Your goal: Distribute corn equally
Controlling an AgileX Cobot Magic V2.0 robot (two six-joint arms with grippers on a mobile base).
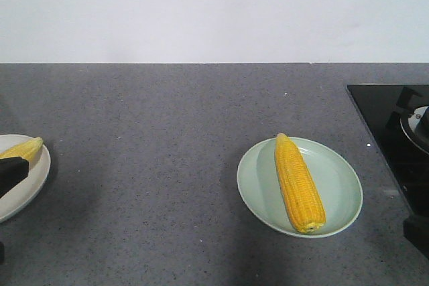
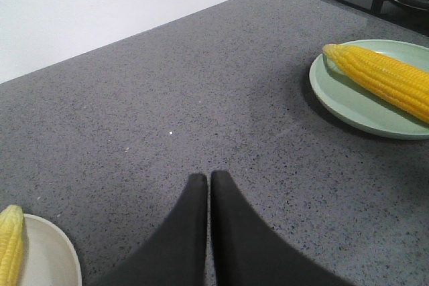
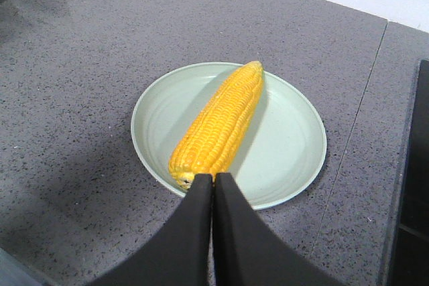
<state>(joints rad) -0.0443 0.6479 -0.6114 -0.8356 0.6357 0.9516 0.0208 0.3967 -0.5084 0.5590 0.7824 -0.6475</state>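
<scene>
One corn cob lies lengthwise on the pale green plate, its tip pointing away. A second corn cob rests on the white plate at the left edge, mostly cut off by the frame. In the left wrist view my left gripper hovers shut and empty over bare counter, with the white plate and its corn to its lower left and the green plate's corn at the far right. My right gripper is shut on nothing, well to the right of the green plate.
A black stove top with a burner grate fills the right side of the grey speckled counter. A white wall runs along the back. A black part of my left arm overlaps the white plate.
</scene>
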